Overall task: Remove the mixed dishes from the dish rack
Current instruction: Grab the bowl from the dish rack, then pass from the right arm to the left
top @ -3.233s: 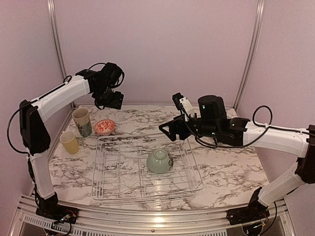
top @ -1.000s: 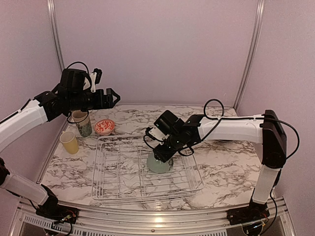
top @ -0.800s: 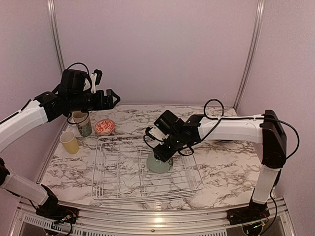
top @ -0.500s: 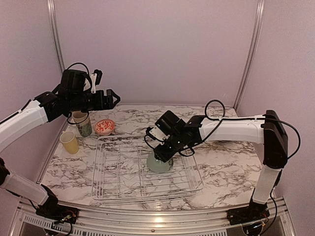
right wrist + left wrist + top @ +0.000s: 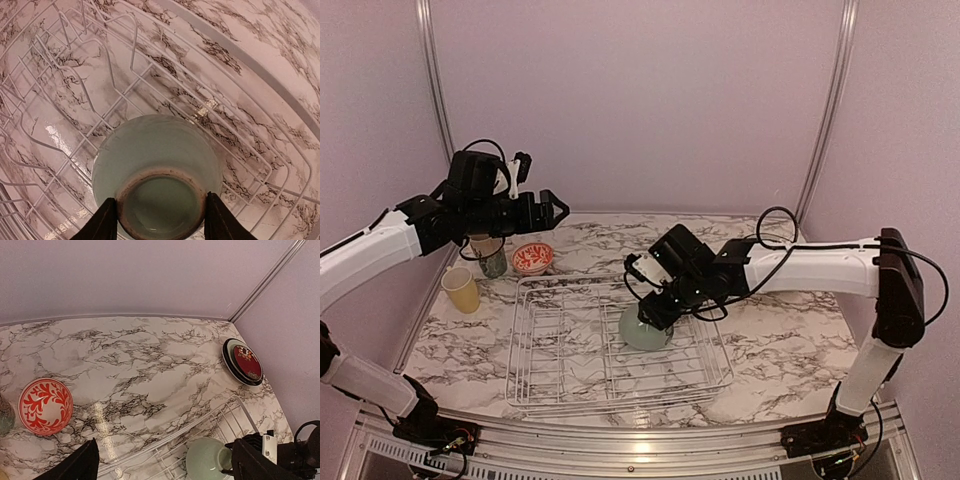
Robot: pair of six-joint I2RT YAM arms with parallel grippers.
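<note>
The pale green bowl (image 5: pixel 642 330) lies upside down in the right half of the white wire dish rack (image 5: pixel 620 396). My right gripper (image 5: pixel 656 308) reaches down onto it. In the right wrist view its two fingers (image 5: pixel 106 221) press both sides of the foot ring of the bowl (image 5: pixel 150 150); the gripper (image 5: pixel 160 212) is shut on it. My left gripper (image 5: pixel 548 210) is open and empty, held high over the back left of the table. It (image 5: pixel 165 465) looks down on the rack's far rim (image 5: pixel 220 412) and the green bowl (image 5: pixel 207 459).
A red-patterned white bowl (image 5: pixel 532 258), a patterned tall cup (image 5: pixel 490 258) and a yellow cup (image 5: pixel 461 289) stand left of the rack. Stacked plates, a dark red floral one on top (image 5: pixel 242 361), sit at the back right. The rack's left half holds only dividers (image 5: pixel 60 75).
My right arm came down from above the rack and closed its fingers on the green bowl's foot. My left arm rose a little and turned its gripper, staying over the back left of the table.
</note>
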